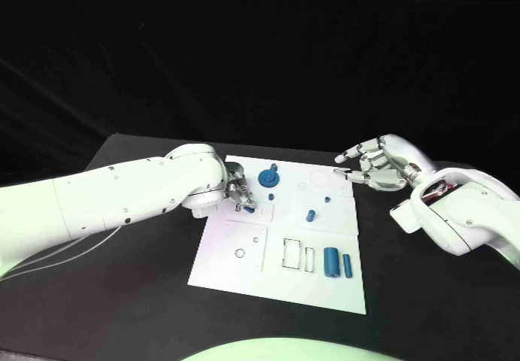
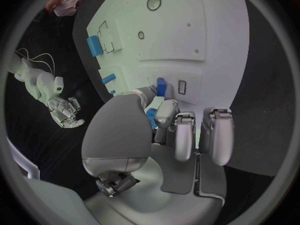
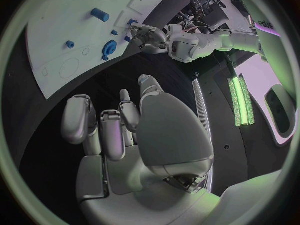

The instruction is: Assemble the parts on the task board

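head view: white task board flat in middle of black tabletop. left hand down over board's left upper part, fingers curled onto a small blue part at the board surface; looks pinched, grip partly hidden by the arm. round blue disc part just beside that hand, toward the far edge. small blue peg and tiny blue piece near board centre-right. two blue cylinders lying side by side at the near right, next to rectangular outlines. right hand raised off the far right corner of the board, fingers apart and loosely bent, nothing in it.

left wrist view: left hand with thumb and fingers closed on blue part, part touching the task board. blue cylinders and blue peg farther along the board. right hand off beyond the board edge, empty.

right wrist view: right hand over dark tabletop, fingers spread a little, holding nothing. task board ahead with blue disc part, a blue cylinder, tiny blue piece. left hand at board edge, fingers down on the board.
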